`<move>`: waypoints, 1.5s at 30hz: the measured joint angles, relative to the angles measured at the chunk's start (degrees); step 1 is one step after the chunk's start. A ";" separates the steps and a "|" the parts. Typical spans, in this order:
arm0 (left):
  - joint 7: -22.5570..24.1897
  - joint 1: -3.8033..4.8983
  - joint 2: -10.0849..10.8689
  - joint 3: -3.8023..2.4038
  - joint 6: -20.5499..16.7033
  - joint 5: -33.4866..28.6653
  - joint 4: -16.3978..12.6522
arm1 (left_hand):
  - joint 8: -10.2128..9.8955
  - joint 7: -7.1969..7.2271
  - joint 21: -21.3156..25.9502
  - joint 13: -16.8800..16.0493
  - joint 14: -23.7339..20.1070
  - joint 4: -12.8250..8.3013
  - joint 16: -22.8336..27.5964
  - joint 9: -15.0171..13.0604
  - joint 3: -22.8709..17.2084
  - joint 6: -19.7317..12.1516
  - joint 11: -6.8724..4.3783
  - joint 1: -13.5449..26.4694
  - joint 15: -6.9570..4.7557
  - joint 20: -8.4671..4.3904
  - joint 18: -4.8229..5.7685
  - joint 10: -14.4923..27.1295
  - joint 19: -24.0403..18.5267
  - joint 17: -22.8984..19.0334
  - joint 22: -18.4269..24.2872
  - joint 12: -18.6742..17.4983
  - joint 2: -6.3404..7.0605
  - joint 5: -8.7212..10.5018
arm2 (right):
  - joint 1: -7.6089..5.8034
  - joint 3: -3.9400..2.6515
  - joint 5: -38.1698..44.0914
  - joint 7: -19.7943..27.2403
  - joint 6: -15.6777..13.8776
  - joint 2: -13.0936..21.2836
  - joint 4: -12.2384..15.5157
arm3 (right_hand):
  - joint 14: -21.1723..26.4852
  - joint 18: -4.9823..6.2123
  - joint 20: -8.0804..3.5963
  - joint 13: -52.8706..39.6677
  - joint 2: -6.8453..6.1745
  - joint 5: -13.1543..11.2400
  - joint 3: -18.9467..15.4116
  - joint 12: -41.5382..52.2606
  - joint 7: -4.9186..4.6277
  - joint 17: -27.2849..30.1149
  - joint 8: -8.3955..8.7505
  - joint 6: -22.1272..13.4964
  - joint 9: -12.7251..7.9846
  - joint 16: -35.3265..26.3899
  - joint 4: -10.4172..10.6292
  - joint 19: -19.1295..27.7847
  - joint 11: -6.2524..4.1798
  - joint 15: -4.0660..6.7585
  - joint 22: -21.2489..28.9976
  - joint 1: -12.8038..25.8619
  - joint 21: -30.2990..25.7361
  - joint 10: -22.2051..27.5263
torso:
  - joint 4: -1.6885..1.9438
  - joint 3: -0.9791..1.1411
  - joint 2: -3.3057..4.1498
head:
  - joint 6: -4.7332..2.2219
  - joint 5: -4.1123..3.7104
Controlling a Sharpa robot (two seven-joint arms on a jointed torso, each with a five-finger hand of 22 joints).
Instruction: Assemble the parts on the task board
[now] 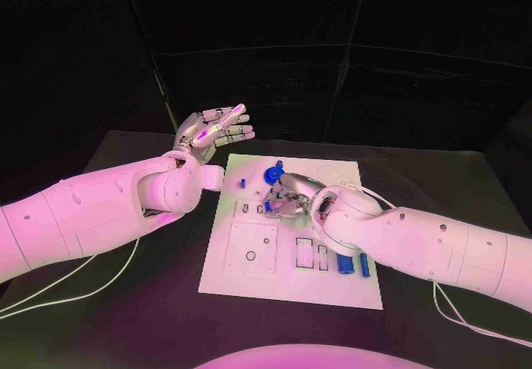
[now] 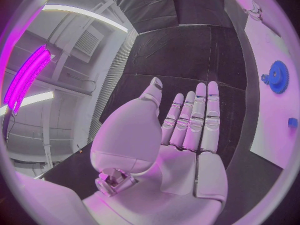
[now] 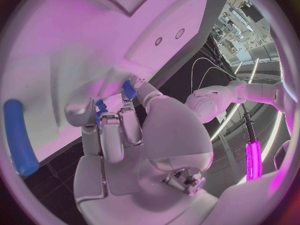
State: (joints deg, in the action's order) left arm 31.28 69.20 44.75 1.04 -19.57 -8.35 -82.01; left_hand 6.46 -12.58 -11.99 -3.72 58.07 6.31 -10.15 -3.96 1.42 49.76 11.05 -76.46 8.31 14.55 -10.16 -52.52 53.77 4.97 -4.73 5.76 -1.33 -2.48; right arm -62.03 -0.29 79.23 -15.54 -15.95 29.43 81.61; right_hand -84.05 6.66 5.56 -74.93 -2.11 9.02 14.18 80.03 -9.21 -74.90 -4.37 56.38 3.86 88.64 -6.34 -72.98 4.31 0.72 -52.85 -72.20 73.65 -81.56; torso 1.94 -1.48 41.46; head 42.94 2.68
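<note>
Right hand (image 1: 290, 196): fingers (image 3: 112, 135) curled down over the middle of the task board (image 1: 333, 288), pinching a small blue part (image 3: 100, 107) between the tips. The right wrist view shows a blue piece at the fingertips and a second blue bit (image 3: 129, 89) just beyond them; I cannot tell whether these are one part or two. Fingertips sit clear above the board surface, beside the small slots left of centre.

Judgement: an insertion step is in hand, so the relation that matters is the pinched part against the slot directly under the fingers. The part's long axis is hidden by the fingers, so alignment cannot be confirmed.

Blue gear (image 1: 273, 174): on the board at about 11 o'clock from the right hand, just beside its knuckles. Small blue peg (image 1: 243, 183): on the board at 9 o'clock from the hand, near. Two blue cylinders (image 1: 346, 266): lying side by side at about 5 o'clock from the hand, close under the right forearm, long axes running 12 to 6.

Left hand (image 1: 216, 127): raised off the bench (image 1: 133, 307), beyond the board's far left corner, palm sideways, fingers (image 2: 200, 115) straight and held close together, holding nothing. Well apart from all parts; the right hand is plainly nearer to everything.
</note>
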 measured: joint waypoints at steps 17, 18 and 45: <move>-0.13 0.00 0.05 0.00 0.01 0.00 0.00 | -0.22 0.00 0.00 0.00 0.00 0.00 0.00 0.00 0.00 0.00 0.00 0.00 0.00 0.00 0.00 0.00 0.00 0.01 -0.01 -0.22 0.00 0.00 | 0.14 0.10 -0.13 -0.03 -0.33 -0.03 0.00 | 0.12 0.00 0.71 0.00 -1.04 -2.48 -4.81 -1.72 -0.99 0.00 0.39 -5.98 0.04 0.00 2.21 0.71 1.03 -1.14 0.80 1.04 -0.49 2.08 | 0.03 0.00 0.01 | 0.05 -0.12; -0.14 0.00 0.06 0.00 0.01 0.00 0.00 | -0.22 0.00 0.00 0.00 0.00 0.00 0.00 0.00 0.00 0.00 0.00 0.00 0.00 0.00 0.00 0.00 0.00 0.01 -0.01 -0.21 0.00 0.00 | 0.17 0.13 -0.17 -0.03 -0.40 -0.03 0.04 | 0.01 0.00 0.86 0.08 -1.04 -2.48 -5.15 -2.18 -1.18 0.00 0.31 -6.74 0.05 0.00 2.46 0.86 1.11 -1.24 0.92 1.04 -0.61 2.79 | 0.03 0.01 0.01 | 0.08 -0.12; -0.69 0.00 0.32 0.00 1.30 0.42 3.03 | -0.22 1.16 -2.31 -0.21 10.77 -2.23 -3.24 -0.06 1.91 5.49 -2.63 0.15 -3.11 -3.10 0.00 -8.09 8.89 2.31 -0.72 0.86 -2.28 0.00 | 0.55 0.29 -1.78 12.12 -10.23 6.43 6.09 | 0.01 0.01 1.61 3.33 -1.48 -1.91 -8.05 -4.86 -2.38 -0.03 -0.51 -11.16 0.07 -0.45 3.63 1.61 1.92 -1.85 2.37 -0.80 -1.56 5.78 | 0.03 0.04 -0.12 | -0.65 -0.22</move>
State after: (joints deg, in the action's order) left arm 30.59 69.20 45.07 1.05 -18.27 -7.93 -78.99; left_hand 6.24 -11.42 -14.30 -3.94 68.83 4.08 -13.40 -4.02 3.33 55.25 8.42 -76.31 5.19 11.45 -10.16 -60.60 62.66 7.28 -5.45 6.62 -3.61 -2.48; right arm -61.47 0.00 77.45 -3.43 -26.18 35.86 87.70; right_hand -84.04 6.67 7.17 -71.60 -3.59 7.10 6.13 75.17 -11.59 -74.93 -4.88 45.22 3.93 88.19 -2.71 -71.36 6.23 -1.13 -50.48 -73.00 72.09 -75.78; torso 1.97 -1.44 41.34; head 42.29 2.46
